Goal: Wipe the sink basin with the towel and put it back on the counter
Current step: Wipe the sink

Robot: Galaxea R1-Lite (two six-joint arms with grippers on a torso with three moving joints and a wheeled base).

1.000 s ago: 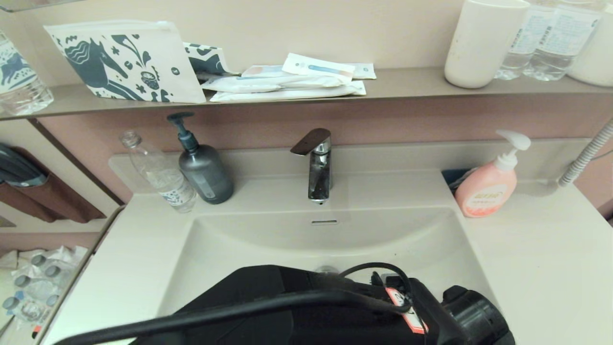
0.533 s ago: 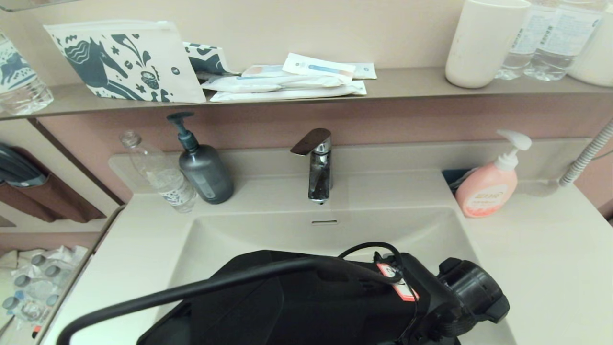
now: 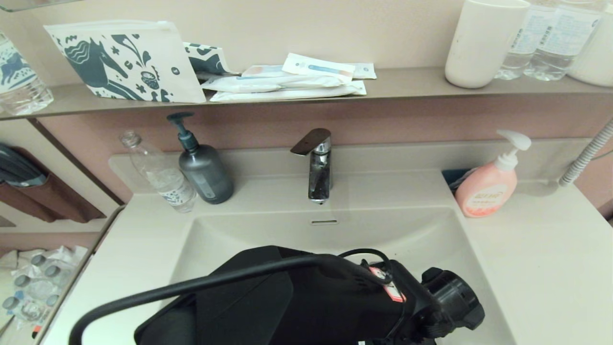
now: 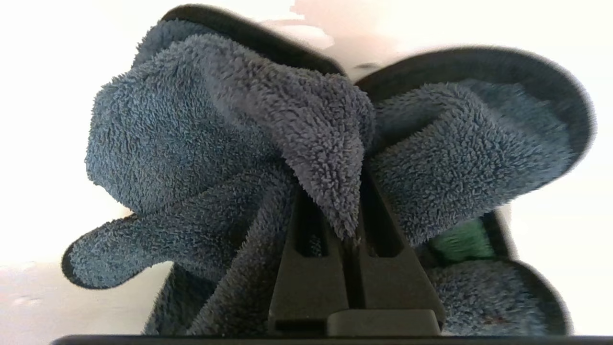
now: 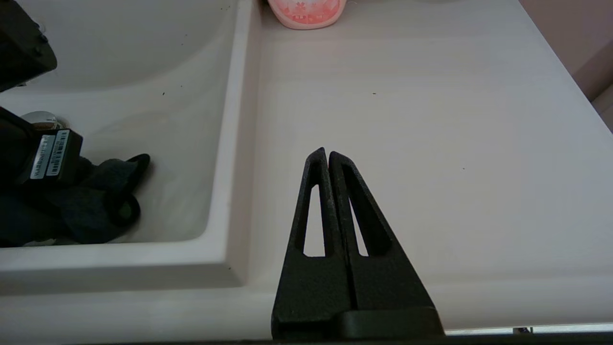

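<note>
My left arm (image 3: 311, 297) reaches across the off-white sink basin (image 3: 306, 235) and covers most of its floor. In the left wrist view my left gripper (image 4: 352, 191) is shut on the dark grey towel (image 4: 215, 143), which bunches around both fingers and shows a bit of green trim. The right wrist view has the towel (image 5: 103, 201) lying against the basin (image 5: 143, 62) floor near its front right corner, under the left wrist. A sliver of the chrome drain plug (image 5: 40, 120) shows behind it. My right gripper (image 5: 327, 152) is shut and empty above the counter (image 5: 431, 120), right of the basin.
A chrome tap (image 3: 318, 165) stands behind the basin above the overflow slot (image 3: 324, 222). A pink soap dispenser (image 3: 488, 184) is at the back right of the counter (image 3: 536, 249). A grey pump bottle (image 3: 203, 167) and a clear bottle (image 3: 160, 175) stand back left.
My left arm has pushed farther into the basin toward the tap, then slid a little to the left, carrying the towel and hiding the drain in the head view.
</note>
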